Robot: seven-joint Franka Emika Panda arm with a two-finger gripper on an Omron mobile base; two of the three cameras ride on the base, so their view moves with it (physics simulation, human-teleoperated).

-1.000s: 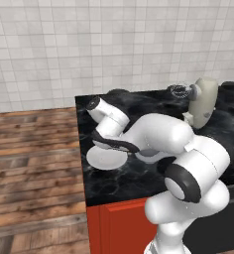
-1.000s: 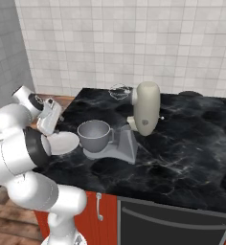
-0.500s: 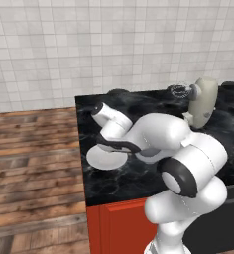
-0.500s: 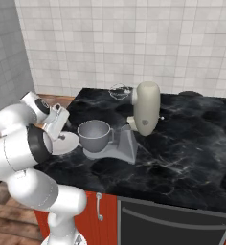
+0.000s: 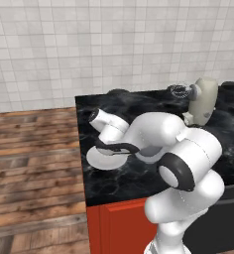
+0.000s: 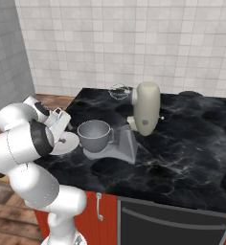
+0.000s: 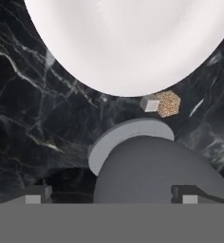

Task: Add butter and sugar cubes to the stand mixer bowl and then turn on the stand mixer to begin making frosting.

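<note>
My gripper is open, its two fingertips wide apart with nothing between them. It hangs low over the counter at the edge of the white plate, looking down on the stand mixer bowl, a deep grey metal bowl. The sugar cubes, a tiny whitish-tan lump, lie on the black counter between plate and bowl. In the right base view the bowl sits on the grey base of the stand mixer, whose cream head is tilted back. The butter is out of view.
The black marble counter runs right of the mixer, above red cabinets. The counter's left edge drops to a wooden floor just beside the plate. A tiled wall stands behind. My own arm covers the bowl in the left base view.
The hand has shifted a little toward the bowl, over the plate's edge. The jaws have stayed open.
</note>
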